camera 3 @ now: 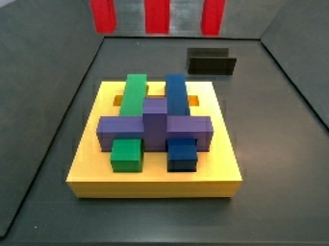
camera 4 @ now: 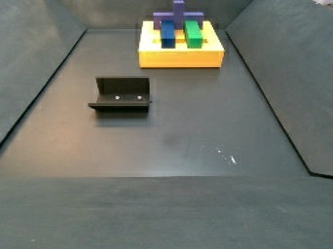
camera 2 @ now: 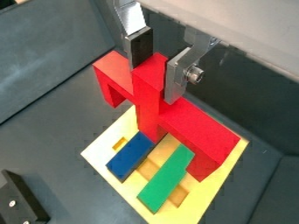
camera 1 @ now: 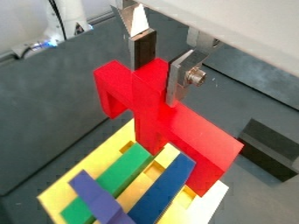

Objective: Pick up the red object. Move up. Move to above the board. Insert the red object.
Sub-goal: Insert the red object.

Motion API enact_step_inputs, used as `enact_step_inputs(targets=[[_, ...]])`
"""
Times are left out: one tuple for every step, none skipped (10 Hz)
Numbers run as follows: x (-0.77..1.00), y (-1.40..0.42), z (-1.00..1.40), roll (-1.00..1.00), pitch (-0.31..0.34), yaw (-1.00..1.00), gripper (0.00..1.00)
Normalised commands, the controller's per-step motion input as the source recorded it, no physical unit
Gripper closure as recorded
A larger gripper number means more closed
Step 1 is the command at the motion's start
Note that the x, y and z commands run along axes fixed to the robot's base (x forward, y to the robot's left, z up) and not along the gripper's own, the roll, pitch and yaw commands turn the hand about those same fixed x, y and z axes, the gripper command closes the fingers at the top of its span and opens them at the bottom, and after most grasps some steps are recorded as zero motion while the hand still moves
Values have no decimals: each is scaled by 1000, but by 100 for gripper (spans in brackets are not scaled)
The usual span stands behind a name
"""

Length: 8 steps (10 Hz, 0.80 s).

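Observation:
My gripper point(camera 1: 162, 68) point(camera 2: 158, 68) is shut on the central stem of the red object point(camera 1: 198, 140) point(camera 2: 193, 131), with its flat silver fingers on either side of the stem. In both wrist views the red object hangs above the board point(camera 1: 65, 188) point(camera 2: 103, 150). The board is a thick yellow slab carrying a green block point(camera 1: 122, 171) point(camera 2: 163, 179), a blue block point(camera 1: 163, 188) point(camera 2: 131, 153) and a purple cross block point(camera 1: 100, 197) point(camera 3: 154, 125). In a side view only the ends of the red object point(camera 3: 157, 13) show above the board point(camera 3: 154, 178). The gripper itself is out of both side views.
The dark fixture point(camera 4: 121, 94) point(camera 3: 213, 62) point(camera 1: 271, 144) stands on the grey floor apart from the board point(camera 4: 182, 56). Dark walls enclose the floor on all sides.

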Motion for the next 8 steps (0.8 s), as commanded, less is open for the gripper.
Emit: enact_step_inputs(targets=[[3,217,-694,330,-43,0,100],[26,206,-731,311,-23,0,100],[80,106,-909,187,-43,0,100],[106,0,-789,57,-146,0,100],[131,-23,-626,60,-143,97,100],[11,-66,-531,147,-100,66,100],[0,0,-406,9,-86,0,100],[0,0,-343,0,-76,0,100]])
